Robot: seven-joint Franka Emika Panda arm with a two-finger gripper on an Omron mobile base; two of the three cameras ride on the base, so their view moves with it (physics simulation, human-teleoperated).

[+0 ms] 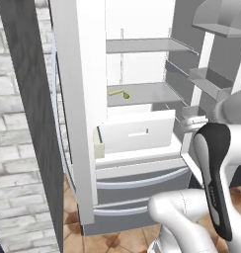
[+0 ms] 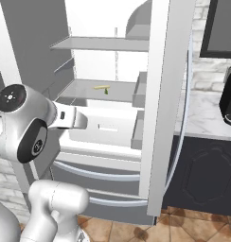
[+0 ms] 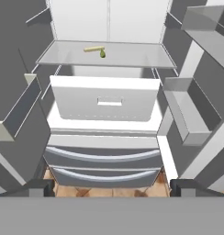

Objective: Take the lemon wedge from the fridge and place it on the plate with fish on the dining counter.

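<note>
white fridge (image 3: 104,105) interior, lemon wedge (image 3: 103,54) on glass shelf; gripper (image 3: 112,186) spread, empty.

Gripper (image 3: 112,186) tilted downward, facing forward, fingers (image 3: 38,186) apparently spread wide.

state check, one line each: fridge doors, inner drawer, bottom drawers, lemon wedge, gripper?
fridge: both doors swung open, white interior exposed
inner drawer: shut
bottom drawers: both shut
lemon wedge: lying on the lower shelf, beside a pale yellow stick, not gripped
gripper: open, empty, facing the fridge interior, well short of the shelf
</note>
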